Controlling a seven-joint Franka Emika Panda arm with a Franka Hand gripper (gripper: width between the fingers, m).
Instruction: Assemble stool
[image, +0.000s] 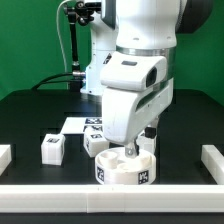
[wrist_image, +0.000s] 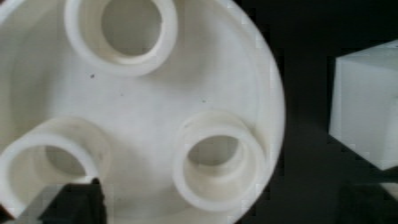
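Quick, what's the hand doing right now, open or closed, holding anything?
Hand: looks open, low over the round seat, nothing clamped between its fingers.

Black table (image: 28, 118) before a green backdrop (image: 30, 40), perhaps curtain; white edge bars (image: 212, 160).

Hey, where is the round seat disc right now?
In the exterior view, the seat disc lies front and centre on the table, under the gripper, with a leg block close by on that view's left.
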